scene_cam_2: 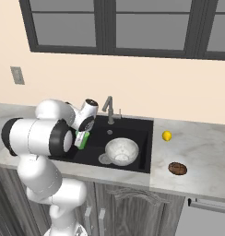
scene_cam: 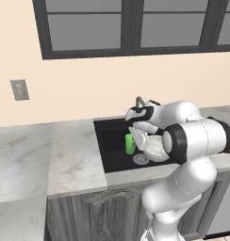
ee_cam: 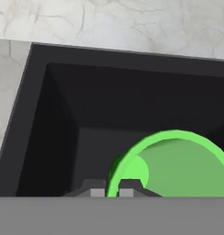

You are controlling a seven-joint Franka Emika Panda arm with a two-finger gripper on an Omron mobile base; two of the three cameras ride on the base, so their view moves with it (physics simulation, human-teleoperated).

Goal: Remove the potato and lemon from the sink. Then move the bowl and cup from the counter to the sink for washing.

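My gripper point(ee_cam: 112, 193) is shut on the rim of the bright green cup point(ee_cam: 178, 165), holding it inside the black sink point(ee_cam: 63, 114). From the base views the cup point(scene_cam: 130, 144) point(scene_cam_2: 83, 139) hangs at the sink's left side under my hand point(scene_cam_2: 89, 115). The marbled whitish bowl point(scene_cam_2: 121, 151) sits in the sink point(scene_cam_2: 135, 126) beside the cup. On the counter right of the sink lie the yellow lemon point(scene_cam_2: 167, 135) and, nearer the front edge, the brown potato point(scene_cam_2: 178, 168).
A grey faucet point(scene_cam_2: 109, 109) rises behind the sink. The round metal drain point(scene_cam: 141, 159) shows on the basin floor. Marble counter point(scene_cam: 72, 155) runs to the left of the sink, with a wall outlet point(scene_cam: 19, 89) above it.
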